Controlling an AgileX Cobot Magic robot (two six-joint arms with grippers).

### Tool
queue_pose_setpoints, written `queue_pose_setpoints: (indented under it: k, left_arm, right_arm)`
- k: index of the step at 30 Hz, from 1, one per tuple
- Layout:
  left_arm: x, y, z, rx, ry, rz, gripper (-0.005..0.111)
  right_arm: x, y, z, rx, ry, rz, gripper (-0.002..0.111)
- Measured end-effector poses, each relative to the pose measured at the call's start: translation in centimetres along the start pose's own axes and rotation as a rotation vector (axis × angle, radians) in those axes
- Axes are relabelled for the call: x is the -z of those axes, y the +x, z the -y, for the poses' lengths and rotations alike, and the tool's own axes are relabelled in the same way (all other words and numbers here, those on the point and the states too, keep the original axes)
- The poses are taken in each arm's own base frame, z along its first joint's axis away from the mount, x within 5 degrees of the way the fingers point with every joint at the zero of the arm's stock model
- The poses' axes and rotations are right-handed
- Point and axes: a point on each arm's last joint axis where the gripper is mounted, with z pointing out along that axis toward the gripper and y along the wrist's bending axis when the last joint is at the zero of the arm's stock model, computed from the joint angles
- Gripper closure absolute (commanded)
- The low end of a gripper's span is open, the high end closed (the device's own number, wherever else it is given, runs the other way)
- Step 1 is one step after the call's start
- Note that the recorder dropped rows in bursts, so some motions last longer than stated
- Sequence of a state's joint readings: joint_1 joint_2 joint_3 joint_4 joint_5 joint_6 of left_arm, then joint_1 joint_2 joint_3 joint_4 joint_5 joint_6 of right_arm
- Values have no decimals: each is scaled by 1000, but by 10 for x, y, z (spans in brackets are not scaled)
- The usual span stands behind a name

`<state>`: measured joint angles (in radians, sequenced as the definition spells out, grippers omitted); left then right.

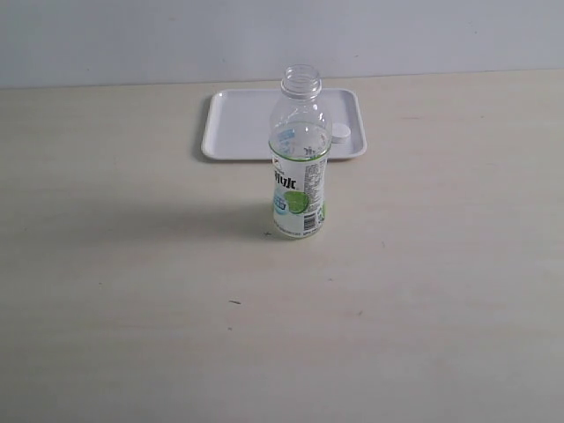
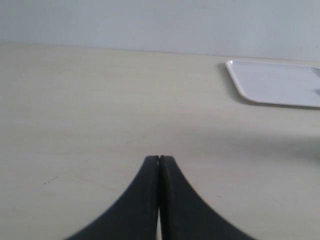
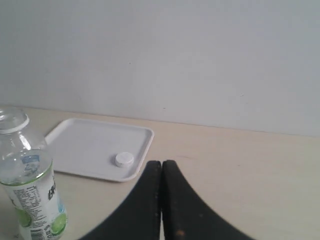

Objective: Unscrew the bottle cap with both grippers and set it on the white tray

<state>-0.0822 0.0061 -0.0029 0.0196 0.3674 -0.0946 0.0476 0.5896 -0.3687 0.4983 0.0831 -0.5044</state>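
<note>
The clear bottle (image 1: 299, 167) stands upright in the middle of the table with its neck bare; the right wrist view also catches the bottle (image 3: 27, 175). The small white bottle cap (image 1: 340, 133) lies on the white tray (image 1: 238, 132) near its right edge, and the cap (image 3: 124, 159) and tray (image 3: 85, 145) appear again in the right wrist view. The left part of the tray (image 2: 270, 85) enters the left wrist view. My left gripper (image 2: 159, 159) is shut on nothing, over bare table. My right gripper (image 3: 161, 163) is shut and empty too, apart from the tray. Neither arm appears in the exterior view.
A pale wooden table (image 1: 132, 291) spreads all round the bottle. A plain light wall (image 1: 264, 35) rises behind the tray.
</note>
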Motion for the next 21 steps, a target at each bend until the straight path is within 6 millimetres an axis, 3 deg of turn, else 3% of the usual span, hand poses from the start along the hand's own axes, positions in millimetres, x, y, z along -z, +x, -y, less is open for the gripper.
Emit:
queue_pose_setpoints:
  k: [13,21]
  left_arm:
    - [0,0,0,0,0,0,107]
    - [0,0,0,0,0,0,107]
  right_arm:
    - [46,38,11,-10,181,160,108]
    - [70,40,5,17,182,317,108]
